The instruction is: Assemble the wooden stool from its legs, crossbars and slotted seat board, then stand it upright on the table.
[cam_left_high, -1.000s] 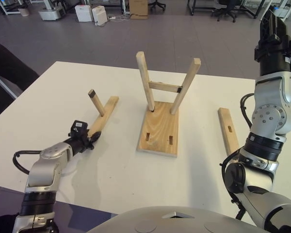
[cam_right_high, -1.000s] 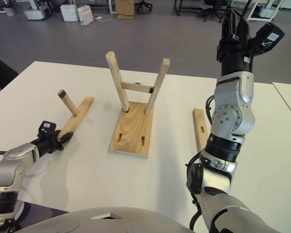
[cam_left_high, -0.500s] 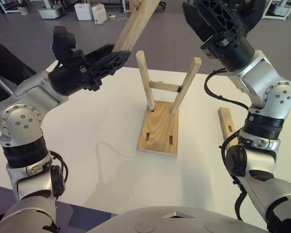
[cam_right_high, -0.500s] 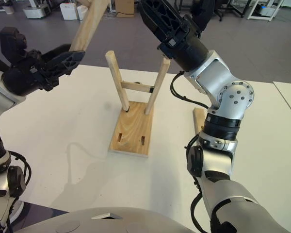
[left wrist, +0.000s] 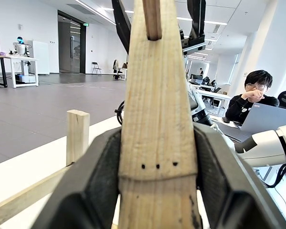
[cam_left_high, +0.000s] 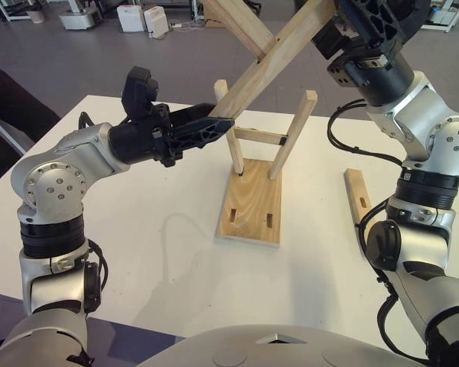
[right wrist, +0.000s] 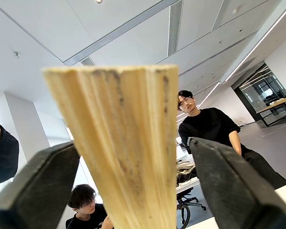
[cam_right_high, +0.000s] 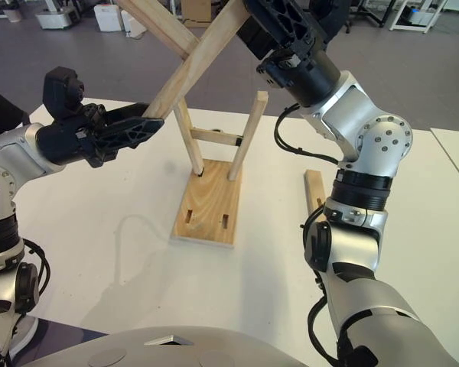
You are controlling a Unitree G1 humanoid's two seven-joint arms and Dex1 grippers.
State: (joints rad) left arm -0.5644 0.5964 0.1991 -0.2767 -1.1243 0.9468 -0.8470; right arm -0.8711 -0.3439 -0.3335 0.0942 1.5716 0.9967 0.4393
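The slotted seat board (cam_left_high: 252,208) lies flat mid-table with two legs (cam_left_high: 229,126) standing in it, joined by a crossbar (cam_left_high: 258,138). Above it a third leg (cam_left_high: 268,57) slants through the air, with a crossbar (cam_left_high: 233,19) sticking out of it near the middle. My left gripper (cam_left_high: 214,122) is shut on this leg's lower end, and its pads (left wrist: 97,176) press both sides of the wood. My right gripper (cam_right_high: 264,27) is open around the leg's upper end (right wrist: 117,138), with a thin gap showing beside one finger (right wrist: 229,191).
A loose leg (cam_left_high: 359,202) with a slot lies on the table to the right of the seat board. The white table (cam_left_high: 138,252) has bare room on its left and front. Beyond its far edge is open floor.
My left gripper has lifted the leg with its crossbar off the table's left side to above the board. My right gripper has swung over from the right and now straddles its upper end.
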